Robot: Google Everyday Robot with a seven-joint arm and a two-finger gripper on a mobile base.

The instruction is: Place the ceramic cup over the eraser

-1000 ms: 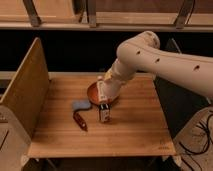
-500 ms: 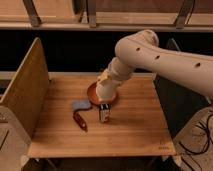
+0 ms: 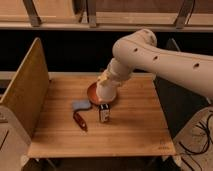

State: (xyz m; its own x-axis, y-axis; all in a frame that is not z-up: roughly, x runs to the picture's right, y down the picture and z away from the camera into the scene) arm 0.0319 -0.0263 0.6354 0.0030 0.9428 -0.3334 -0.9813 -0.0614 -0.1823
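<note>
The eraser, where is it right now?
In the camera view the eraser stands mid-table, in front of the orange-brown bowl, right of the dark red thing; the gripper and the ceramic cup are over that bowl.

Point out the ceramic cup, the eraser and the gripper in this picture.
ceramic cup [image 3: 105, 94]: camera view, on its white side wall.
eraser [image 3: 104, 114]: camera view, on the middle of its front face.
gripper [image 3: 107, 84]: camera view, at the arm's tip, right at the cup's top.

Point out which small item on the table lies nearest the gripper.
The eraser, the dark block with a pale patch, sits just camera-side of the gripper, which is at the ceramic cup. The blue-grey pad and dark red thing lie farther off.
</note>
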